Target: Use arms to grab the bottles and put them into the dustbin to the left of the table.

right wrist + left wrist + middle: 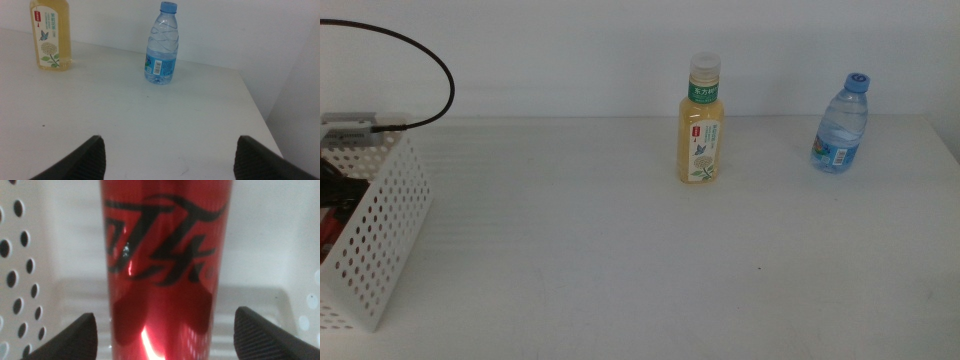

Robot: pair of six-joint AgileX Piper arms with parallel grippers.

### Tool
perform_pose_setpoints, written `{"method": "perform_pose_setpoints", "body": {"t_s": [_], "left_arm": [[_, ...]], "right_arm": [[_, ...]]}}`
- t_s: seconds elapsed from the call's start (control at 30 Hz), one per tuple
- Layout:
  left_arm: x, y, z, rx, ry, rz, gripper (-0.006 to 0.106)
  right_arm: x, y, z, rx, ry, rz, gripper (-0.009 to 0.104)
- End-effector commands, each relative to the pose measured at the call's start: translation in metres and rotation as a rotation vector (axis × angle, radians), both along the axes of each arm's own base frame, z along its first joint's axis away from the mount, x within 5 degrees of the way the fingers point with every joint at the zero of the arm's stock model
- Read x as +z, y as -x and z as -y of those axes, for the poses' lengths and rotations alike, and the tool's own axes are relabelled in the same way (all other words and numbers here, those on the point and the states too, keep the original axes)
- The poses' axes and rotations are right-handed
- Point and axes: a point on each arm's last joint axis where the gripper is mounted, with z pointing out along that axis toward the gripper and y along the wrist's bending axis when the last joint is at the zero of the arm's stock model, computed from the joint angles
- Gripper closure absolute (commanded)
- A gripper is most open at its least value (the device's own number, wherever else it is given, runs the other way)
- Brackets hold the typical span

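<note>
While the red can (165, 265) lies between the white perforated walls of the bin (382, 235), the first deposit looks all but done. Left pincer (165, 332): down inside the bin, jaws spread wide to either side of the can, not touching it — release made, by my reading. Right pincer (167, 157): waiting over the counter (620, 260), jaws apart, holding nothing. Tea bottle (700, 120): upright near the counter's far edge, yellow with green label. Water bottle (842, 123): upright, blue cap, well apart from the tea bottle, toward the right. Next move likely calls for lifting the left pincer clear of the can without knocking it — then reaching for a bottle.
</note>
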Motion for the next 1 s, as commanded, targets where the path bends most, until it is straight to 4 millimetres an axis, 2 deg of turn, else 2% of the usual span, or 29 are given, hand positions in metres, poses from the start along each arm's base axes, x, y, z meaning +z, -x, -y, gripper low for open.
{"method": "perform_pose_setpoints", "body": {"t_s": [0.0,0.1,0.2,0.3,0.53,0.67,0.83,0.97], "left_arm": [[0.036,0.002,0.002,0.004,-0.02,0.069,0.01],[0.05,0.004,0.002,0.016,-0.022,0.072,0.01],[0.077,0.009,0.005,0.049,-0.031,0.118,0.01],[0.108,0.018,0.017,0.053,-0.057,0.197,0.01],[0.175,0.045,0.07,0.018,-0.136,0.375,0.016],[0.202,0.06,0.108,-0.036,-0.134,0.469,0.024],[0.221,0.076,0.152,-0.069,-0.12,0.556,0.036],[0.228,0.086,0.185,-0.093,-0.11,0.594,0.046]], "right_arm": [[0.011,0.002,0.001,-0.008,0.017,0.113,0.028],[0.011,0.002,0.001,-0.008,0.017,0.113,0.028],[0.011,0.002,0.001,-0.008,0.017,0.113,0.028],[0.011,0.002,0.001,-0.008,0.017,0.113,0.028],[0.011,0.002,0.001,-0.008,0.017,0.113,0.028],[0.011,0.002,0.001,-0.008,0.017,0.113,0.028],[0.011,0.002,0.001,-0.008,0.017,0.113,0.028],[0.011,0.002,0.001,-0.008,0.017,0.113,0.028]]}}
